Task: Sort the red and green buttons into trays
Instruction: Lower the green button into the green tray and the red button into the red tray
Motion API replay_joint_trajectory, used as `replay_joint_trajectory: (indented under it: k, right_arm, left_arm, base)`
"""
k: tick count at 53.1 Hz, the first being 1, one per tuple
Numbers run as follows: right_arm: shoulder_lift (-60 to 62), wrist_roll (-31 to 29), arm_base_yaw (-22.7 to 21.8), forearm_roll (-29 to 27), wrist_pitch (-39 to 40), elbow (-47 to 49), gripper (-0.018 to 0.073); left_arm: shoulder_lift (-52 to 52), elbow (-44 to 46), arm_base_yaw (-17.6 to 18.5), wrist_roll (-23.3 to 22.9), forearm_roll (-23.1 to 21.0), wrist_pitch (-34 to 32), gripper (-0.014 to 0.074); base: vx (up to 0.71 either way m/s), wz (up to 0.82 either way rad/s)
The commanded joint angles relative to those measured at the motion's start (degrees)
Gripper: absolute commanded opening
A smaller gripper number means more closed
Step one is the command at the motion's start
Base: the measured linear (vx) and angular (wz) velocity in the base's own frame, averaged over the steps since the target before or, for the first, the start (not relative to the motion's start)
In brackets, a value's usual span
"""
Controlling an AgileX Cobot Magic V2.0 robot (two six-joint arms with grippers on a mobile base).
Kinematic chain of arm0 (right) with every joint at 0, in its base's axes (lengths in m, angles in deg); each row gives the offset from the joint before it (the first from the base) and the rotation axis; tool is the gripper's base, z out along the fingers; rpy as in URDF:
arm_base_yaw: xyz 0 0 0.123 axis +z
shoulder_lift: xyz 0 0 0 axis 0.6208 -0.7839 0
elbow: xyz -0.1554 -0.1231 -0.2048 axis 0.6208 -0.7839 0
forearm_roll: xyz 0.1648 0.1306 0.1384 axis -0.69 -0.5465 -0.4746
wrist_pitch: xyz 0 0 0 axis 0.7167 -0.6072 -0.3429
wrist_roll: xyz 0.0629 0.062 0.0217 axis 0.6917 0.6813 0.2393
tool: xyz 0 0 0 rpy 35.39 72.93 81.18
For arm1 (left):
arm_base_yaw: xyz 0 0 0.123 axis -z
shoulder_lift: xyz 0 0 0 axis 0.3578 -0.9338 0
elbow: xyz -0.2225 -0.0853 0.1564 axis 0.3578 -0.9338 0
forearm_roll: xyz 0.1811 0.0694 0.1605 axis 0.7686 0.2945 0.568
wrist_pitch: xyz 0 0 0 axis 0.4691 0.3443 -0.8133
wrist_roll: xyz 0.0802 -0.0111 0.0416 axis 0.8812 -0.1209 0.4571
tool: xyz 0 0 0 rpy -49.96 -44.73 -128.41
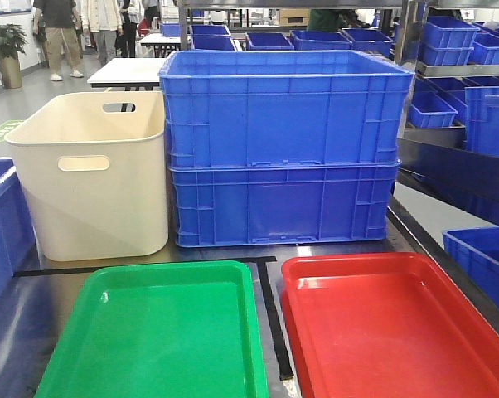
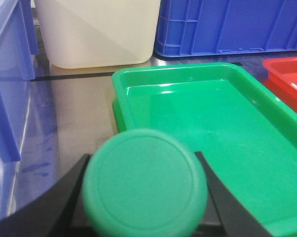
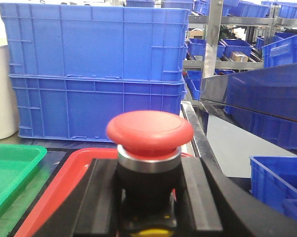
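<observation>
In the left wrist view my left gripper (image 2: 144, 197) is shut on the green button (image 2: 144, 183), whose round cap faces the camera between the black fingers, just before the near left corner of the green tray (image 2: 198, 74). In the right wrist view my right gripper (image 3: 149, 197) is shut on the red button (image 3: 149, 129), a red mushroom cap on a dark body, held over the near part of the red tray (image 3: 64, 175). In the front view the green tray (image 1: 109, 307) and the red tray (image 1: 399, 265) lie side by side, both bare; neither gripper shows there.
Two stacked blue crates (image 1: 283, 149) stand behind the trays, with a cream bin (image 1: 92, 174) to their left. Another blue crate (image 2: 5, 79) is at the far left. Blue bins (image 1: 482, 265) and shelving stand on the right. Black tape (image 1: 274, 323) runs between the trays.
</observation>
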Motion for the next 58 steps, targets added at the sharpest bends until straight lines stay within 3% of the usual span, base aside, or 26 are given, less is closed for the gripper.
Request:
replay_joint_trajectory:
  k: [1, 41, 50, 58]
  right_arm:
    - [-0.3, 0.0, 0.1, 0.4, 3.4, 1.9, -0.001]
    - [-0.3, 0.0, 0.1, 0.4, 3.9, 1.9, -0.001]
    - [-3.8, -0.2, 0.1, 3.9, 13.4, 2.1, -0.001]
    - [-15.5, 0.5, 0.1, 7.0, 20.1, 5.7, -0.001]
  left_arm:
    - [0.0, 1.6, 0.2, -0.4, -0.2, -5.2, -0.0006]
    - [-0.6, 1.6, 0.2, -0.5, -0.3, -6.0, -0.0006]
    - [-3.4, 2.7, 0.2, -0.5, -4.0, -15.8, -0.0006]
    - [-12.4, 8.4, 3.0, 1.8, -4.4, -16.9, -0.0006]
  base:
    - [0.0, 0.0]
    - [0.0, 0.0]
    - [0.0, 0.0]
    - [0.0, 0.0]
